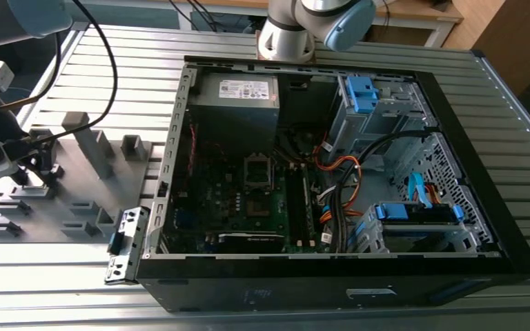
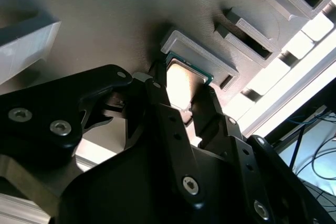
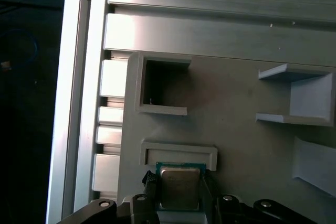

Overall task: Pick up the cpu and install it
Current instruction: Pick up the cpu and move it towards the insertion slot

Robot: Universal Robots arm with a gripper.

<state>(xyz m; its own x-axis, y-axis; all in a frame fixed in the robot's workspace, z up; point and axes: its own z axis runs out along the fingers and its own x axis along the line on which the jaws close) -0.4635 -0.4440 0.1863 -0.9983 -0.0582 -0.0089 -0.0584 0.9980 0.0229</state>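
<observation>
The cpu (image 3: 179,188) is a small square chip with a pale metal top and a green rim. It lies against a raised grey holder (image 3: 178,153) on the grey fixture plate (image 1: 81,196), at the exterior view's left. My gripper (image 3: 179,181) stands over it, with one black finger (image 3: 150,186) pressed against one side of the chip and the other finger on the opposite side. In the second wrist view the cpu (image 2: 184,80) sits between the same fingers (image 2: 157,92), still resting in the holder. In the exterior view my gripper (image 1: 27,176) is low over the plate.
An open black computer case (image 1: 486,227) lies on the slatted metal table (image 1: 136,62), with the motherboard's socket (image 1: 257,172) near its middle. Tall grey blocks (image 1: 90,141) rise from the fixture plate near the gripper. A black cable (image 1: 108,62) hangs over the plate.
</observation>
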